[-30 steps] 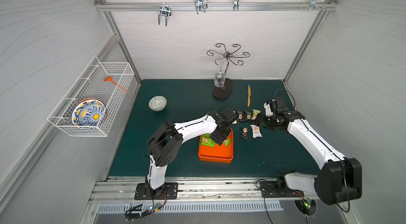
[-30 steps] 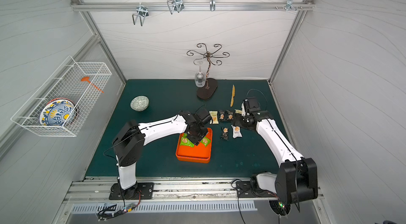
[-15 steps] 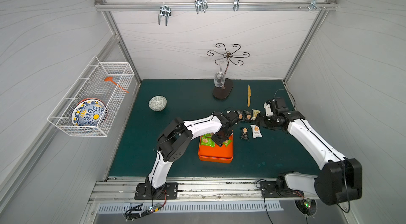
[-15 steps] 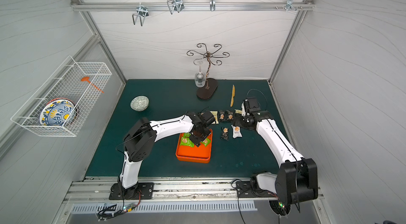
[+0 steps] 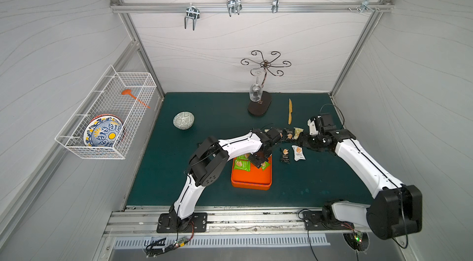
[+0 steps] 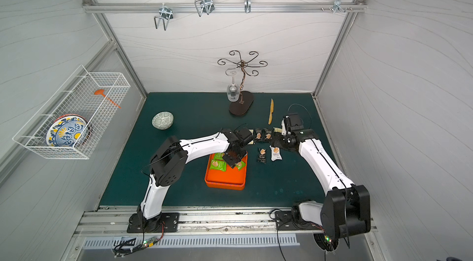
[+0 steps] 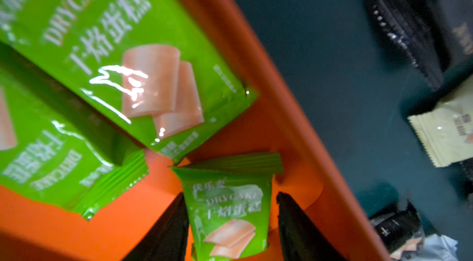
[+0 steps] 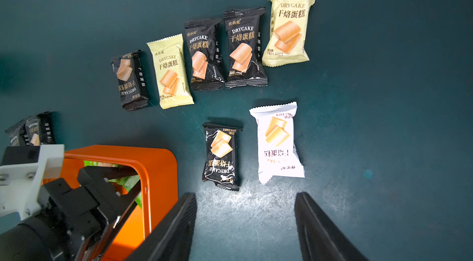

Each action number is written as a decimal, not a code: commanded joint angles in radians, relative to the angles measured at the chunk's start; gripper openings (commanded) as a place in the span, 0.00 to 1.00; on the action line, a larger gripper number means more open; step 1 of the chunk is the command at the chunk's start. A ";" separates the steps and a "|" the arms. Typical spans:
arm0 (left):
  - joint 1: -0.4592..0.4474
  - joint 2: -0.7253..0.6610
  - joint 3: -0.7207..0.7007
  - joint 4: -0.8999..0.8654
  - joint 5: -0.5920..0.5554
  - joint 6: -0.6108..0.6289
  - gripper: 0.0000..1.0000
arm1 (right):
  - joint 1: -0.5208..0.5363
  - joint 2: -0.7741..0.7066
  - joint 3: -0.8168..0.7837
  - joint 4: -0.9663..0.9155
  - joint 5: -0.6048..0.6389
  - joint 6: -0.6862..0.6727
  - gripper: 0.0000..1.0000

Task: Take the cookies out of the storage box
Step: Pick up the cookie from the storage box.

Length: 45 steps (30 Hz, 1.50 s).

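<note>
With our left gripper (image 7: 230, 221) pinched narrowly on one green packet (image 7: 227, 211) low inside the storage box (image 7: 238, 42), beside two more cookies (image 7: 128, 55), we risk the slick wrapper catching the wall and slipping free, while our right gripper (image 8: 245, 229) hangs wide and empty over the surface (image 8: 384, 119).

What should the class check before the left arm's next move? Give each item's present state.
1. Small bright green sealed packet sits between the jaws of the left claw: ok.
2. That claw gripping it firmly: cannot tell.
3. Right claw open, empty, off the shallow orange plastic box: ok.
4. Bare dark green mat beside the box for set-down: ok.
5. Box emptied: not ok, two more green packets inside.
</note>
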 commanded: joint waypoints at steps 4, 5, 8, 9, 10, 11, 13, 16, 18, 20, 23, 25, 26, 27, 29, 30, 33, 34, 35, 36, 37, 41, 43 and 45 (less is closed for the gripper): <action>-0.011 0.082 0.097 -0.170 0.042 0.029 0.59 | -0.004 -0.016 0.011 -0.008 0.009 -0.012 0.66; -0.012 0.092 0.096 -0.169 0.050 0.022 0.59 | -0.005 -0.017 0.011 -0.009 0.010 -0.011 0.66; -0.012 0.121 0.101 -0.156 0.066 0.020 0.58 | -0.006 -0.027 0.008 -0.012 0.017 -0.013 0.66; -0.012 0.124 0.102 -0.155 0.067 0.019 0.58 | -0.006 -0.030 0.007 -0.013 0.017 -0.013 0.66; -0.012 0.123 0.102 -0.148 0.061 0.018 0.56 | -0.007 -0.033 0.006 -0.012 0.016 -0.013 0.66; -0.012 0.119 0.102 -0.146 0.052 0.018 0.55 | -0.007 -0.034 0.006 -0.012 0.016 -0.014 0.66; -0.012 0.108 0.102 -0.139 0.029 0.021 0.51 | -0.008 -0.035 0.007 -0.010 0.015 -0.014 0.66; -0.011 0.090 0.106 -0.133 0.003 0.029 0.45 | -0.008 -0.036 0.008 -0.012 0.011 -0.012 0.66; -0.012 0.078 0.110 -0.129 -0.008 0.037 0.43 | -0.010 -0.038 0.010 -0.016 0.011 -0.013 0.66; -0.012 0.063 0.109 -0.129 -0.012 0.049 0.43 | -0.009 -0.043 0.016 -0.022 0.011 -0.011 0.66; -0.012 0.026 0.101 -0.124 -0.005 0.074 0.43 | -0.010 -0.047 0.020 -0.029 0.011 -0.008 0.66; -0.011 -0.015 0.081 -0.119 -0.001 0.086 0.43 | -0.009 -0.046 0.026 -0.035 0.006 -0.005 0.66; -0.012 -0.039 0.067 -0.109 0.001 0.090 0.43 | -0.008 -0.044 0.029 -0.036 0.003 -0.003 0.66; -0.011 -0.061 0.050 -0.103 0.003 0.089 0.43 | -0.008 -0.043 0.032 -0.039 0.002 -0.002 0.66; -0.011 -0.114 0.009 -0.080 0.018 0.085 0.43 | -0.007 -0.044 0.037 -0.040 -0.001 0.004 0.66; -0.011 -0.134 -0.007 -0.073 0.022 0.083 0.43 | -0.008 -0.044 0.040 -0.042 0.000 0.005 0.65; -0.013 -0.198 -0.044 -0.060 0.037 0.083 0.43 | 0.001 -0.040 0.055 -0.052 -0.005 0.008 0.65; -0.011 -0.221 -0.057 -0.053 0.039 0.088 0.43 | 0.008 -0.037 0.062 -0.056 -0.002 0.009 0.65; -0.010 -0.241 -0.066 -0.049 0.039 0.101 0.43 | 0.015 -0.034 0.069 -0.062 0.003 0.009 0.65; -0.007 -0.259 -0.072 -0.052 0.039 0.114 0.43 | 0.019 -0.032 0.076 -0.067 0.004 0.009 0.65; -0.002 -0.279 -0.079 -0.054 0.039 0.137 0.43 | 0.025 -0.031 0.082 -0.069 0.004 0.009 0.65; 0.055 -0.381 -0.131 -0.073 0.004 0.207 0.44 | 0.064 -0.025 0.101 -0.068 0.008 0.008 0.66; 0.109 -0.441 -0.174 -0.070 -0.025 0.231 0.44 | 0.090 -0.020 0.105 -0.057 0.010 0.004 0.65; 0.174 -0.494 -0.211 -0.068 -0.049 0.254 0.44 | 0.120 -0.008 0.113 -0.049 0.013 0.004 0.66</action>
